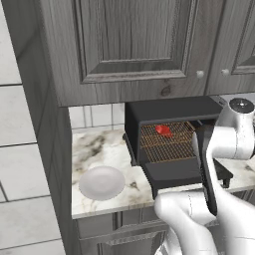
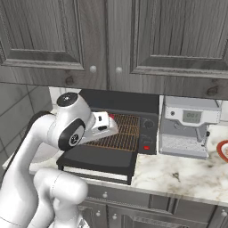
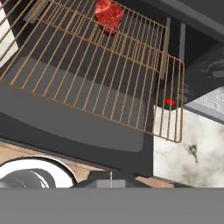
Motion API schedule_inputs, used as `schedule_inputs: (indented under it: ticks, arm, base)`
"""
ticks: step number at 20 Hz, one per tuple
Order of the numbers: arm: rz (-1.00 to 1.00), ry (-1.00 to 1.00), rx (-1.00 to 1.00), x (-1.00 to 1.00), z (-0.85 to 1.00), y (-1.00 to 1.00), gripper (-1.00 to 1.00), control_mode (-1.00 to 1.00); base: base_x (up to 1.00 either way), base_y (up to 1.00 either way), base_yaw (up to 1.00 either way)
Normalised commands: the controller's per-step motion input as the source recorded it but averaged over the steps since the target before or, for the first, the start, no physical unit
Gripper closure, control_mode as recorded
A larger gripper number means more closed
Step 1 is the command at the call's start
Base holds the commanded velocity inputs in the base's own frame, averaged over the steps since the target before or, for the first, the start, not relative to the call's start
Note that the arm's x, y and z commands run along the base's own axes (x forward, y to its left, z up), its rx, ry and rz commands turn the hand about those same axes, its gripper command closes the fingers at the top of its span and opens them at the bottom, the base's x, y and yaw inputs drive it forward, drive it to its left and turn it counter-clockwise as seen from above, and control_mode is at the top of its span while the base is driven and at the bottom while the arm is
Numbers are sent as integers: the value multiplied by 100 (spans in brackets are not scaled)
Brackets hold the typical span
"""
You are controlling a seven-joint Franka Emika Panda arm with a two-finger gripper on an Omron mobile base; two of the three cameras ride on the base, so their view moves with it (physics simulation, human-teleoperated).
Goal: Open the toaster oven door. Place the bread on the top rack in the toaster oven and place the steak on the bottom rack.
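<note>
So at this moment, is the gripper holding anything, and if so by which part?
Nothing is held. The small bright red raw steak lies loose on a coppery-brown wire rack inside the black toaster oven, clear of the shut gripper.

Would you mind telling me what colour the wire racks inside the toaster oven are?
Coppery brown. The racks show best in the hand view, against the black toaster oven.

**Colours & patterns on the counter**

We're seeing the toaster oven (image 1: pixel 169 112) in black w/ a red light (image 3: pixel 169 102). The racks (image 3: pixel 109 74) are showing coppery-brown wire grid, steak (image 3: pixel 108 15) bright red. The counter (image 1: pixel 107 149) is showing white marble w/ grey-brown veins, plate (image 1: pixel 102 182) pale grey. We're noting grey woodgrain cabinets (image 2: pixel 111 40), silver-white coffee machine (image 2: pixel 189 127).
</note>
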Motion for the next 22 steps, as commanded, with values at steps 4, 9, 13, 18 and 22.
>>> schedule_inputs:
  ticks: [4, 9, 13, 18, 22]
  arm:
    - [-23, 0, 12, -33, -1, 12, -100, -100]
    - [-19, 1, 1, -29, -7, 18, -100, -100]
    - [-5, 0, 6, -28, -1, 1, -100, -100]
    - [0, 8, 12, -13, 0, 0, -100, -100]
    - [0, 5, 6, -1, -5, 0, -100, -100]
  base:
    - [0, 0, 0]
    - [0, 0, 0]
    - [0, 0, 0]
    - [0, 0, 0]
    - [0, 0, 0]
